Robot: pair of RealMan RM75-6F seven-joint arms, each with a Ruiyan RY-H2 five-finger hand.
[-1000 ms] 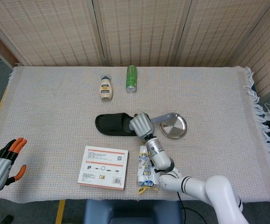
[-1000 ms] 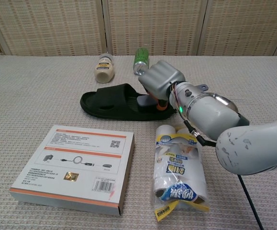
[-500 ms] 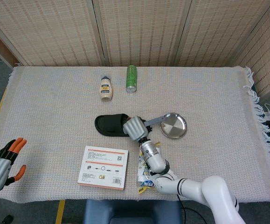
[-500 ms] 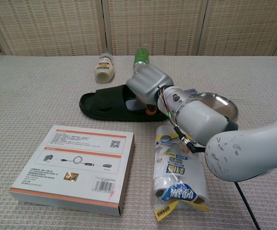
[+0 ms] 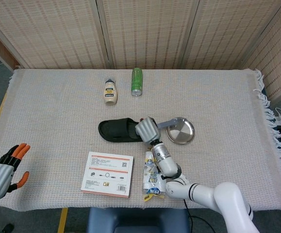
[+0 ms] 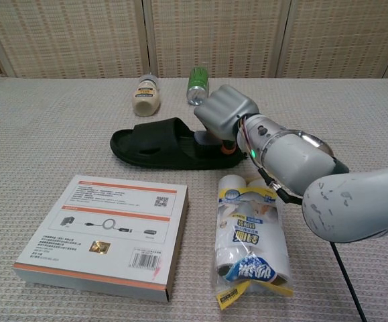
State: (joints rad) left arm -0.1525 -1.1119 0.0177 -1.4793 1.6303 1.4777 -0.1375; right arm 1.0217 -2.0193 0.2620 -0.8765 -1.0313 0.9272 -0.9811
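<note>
Swinging back to the right, my right hand (image 5: pixel 147 130) sits again over the heel end of the black slipper (image 5: pixel 117 130), where half a second ago it had pushed further left along the sole. The slipper has barely shifted: its toe lies a touch further left on the table cloth (image 5: pixel 57 97) than a second ago, flat and with its opening facing up. So I judge that I am working a grip on the heel rather than carrying anything yet. My fingers are curled down onto the heel in the chest view (image 6: pixel 226 115), and they seem to pinch its edge, though the back of my hand covers the contact and I cannot be sure that the hold is firm.

My left hand (image 5: pixel 3 169) hangs off the near left corner of the table, fingers apart, holding nothing; it has hardly stirred.

Hidden parts: my forearm covers part of the packet of rolls (image 6: pixel 252 240) near me, and the handle of the steel pan (image 5: pixel 181 130) runs behind my hand. The flat box (image 5: pixel 108 173) lies near left; the sauce bottle (image 5: pixel 110 91) and green can (image 5: pixel 137 81) lie far off, their labels too small to read.
</note>
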